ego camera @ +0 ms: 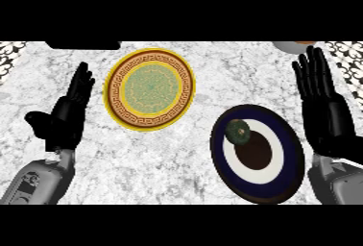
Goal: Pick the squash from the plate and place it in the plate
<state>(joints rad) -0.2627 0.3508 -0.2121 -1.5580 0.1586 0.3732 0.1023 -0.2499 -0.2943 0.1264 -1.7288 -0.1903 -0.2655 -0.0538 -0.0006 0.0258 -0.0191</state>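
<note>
A small dark green squash [238, 131] lies on the upper left part of a dark blue plate [284, 180] with a white ring and brown centre, at the lower right. A yellow plate [114, 108] with a brown patterned band and green centre sits at the upper middle, with nothing on it. My right hand [326, 113] stands open just right of the blue plate, fingers straight and pointing up. My left hand [65, 115] is open at the left, beside the yellow plate, touching nothing.
The counter top is white-grey marble. A dark flat object [83, 45] shows at the top left edge. Part of a white bowl [292, 45] peeks in at the top right. Patterned surfaces [10, 53] flank both upper corners.
</note>
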